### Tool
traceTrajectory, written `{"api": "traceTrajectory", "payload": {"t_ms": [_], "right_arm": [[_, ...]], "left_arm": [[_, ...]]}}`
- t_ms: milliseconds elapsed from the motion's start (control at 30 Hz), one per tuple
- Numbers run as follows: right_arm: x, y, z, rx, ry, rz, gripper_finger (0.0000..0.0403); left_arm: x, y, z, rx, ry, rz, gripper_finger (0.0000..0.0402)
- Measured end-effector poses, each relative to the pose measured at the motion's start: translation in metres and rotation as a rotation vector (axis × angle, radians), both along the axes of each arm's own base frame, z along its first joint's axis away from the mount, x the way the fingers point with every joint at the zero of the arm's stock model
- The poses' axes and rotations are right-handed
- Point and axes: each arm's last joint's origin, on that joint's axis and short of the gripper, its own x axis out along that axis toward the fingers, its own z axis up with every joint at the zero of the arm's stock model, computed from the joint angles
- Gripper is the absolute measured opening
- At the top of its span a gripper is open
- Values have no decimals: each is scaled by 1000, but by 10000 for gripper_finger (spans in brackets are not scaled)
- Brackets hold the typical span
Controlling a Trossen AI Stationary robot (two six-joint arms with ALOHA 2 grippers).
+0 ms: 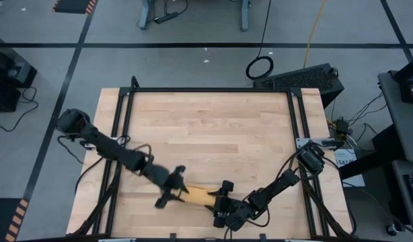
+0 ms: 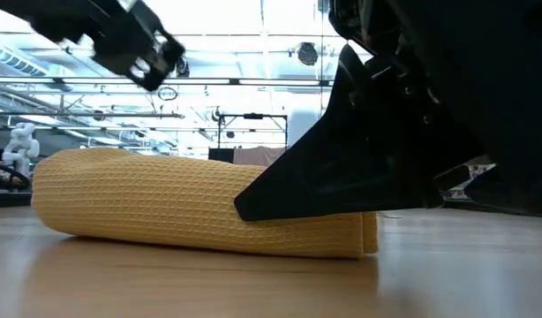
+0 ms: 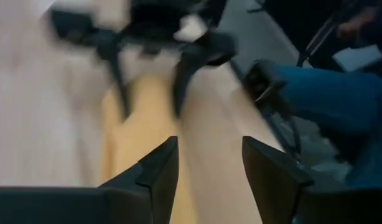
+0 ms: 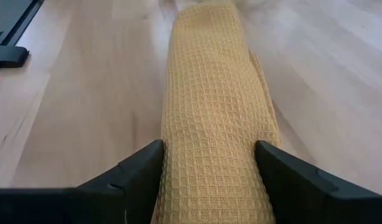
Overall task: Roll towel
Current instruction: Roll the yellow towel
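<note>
The towel point(image 1: 198, 196) lies rolled into a tight mustard-yellow cylinder on the wooden table point(image 1: 213, 128), close to its near edge, lengthwise left to right. The right gripper point(image 4: 209, 163) has its fingers spread wide, one on each side of the roll's right end, against the cloth. The left gripper point(image 1: 171, 190) hangs above the left end, fingers parted, empty; no legible writing.

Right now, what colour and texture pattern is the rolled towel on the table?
Mustard yellow with a small waffle-grid weave; the towel shows best in the right wrist view.
</note>
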Motion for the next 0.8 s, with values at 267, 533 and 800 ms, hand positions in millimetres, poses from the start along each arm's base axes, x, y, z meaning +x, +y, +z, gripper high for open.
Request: {"api": "traceTrajectory", "payload": {"t_ms": [267, 533, 800], "right_arm": [[0, 0, 0, 18, -9, -1, 242], [0, 1, 0, 24, -9, -3, 242], [0, 1, 0, 18, -7, 0, 242]], "left_arm": [[-7, -55, -34, 217, -164, 35, 121], [7, -56, -72, 257, -139, 124, 33], [11, -51, -82, 221, -176, 150, 9]]}}
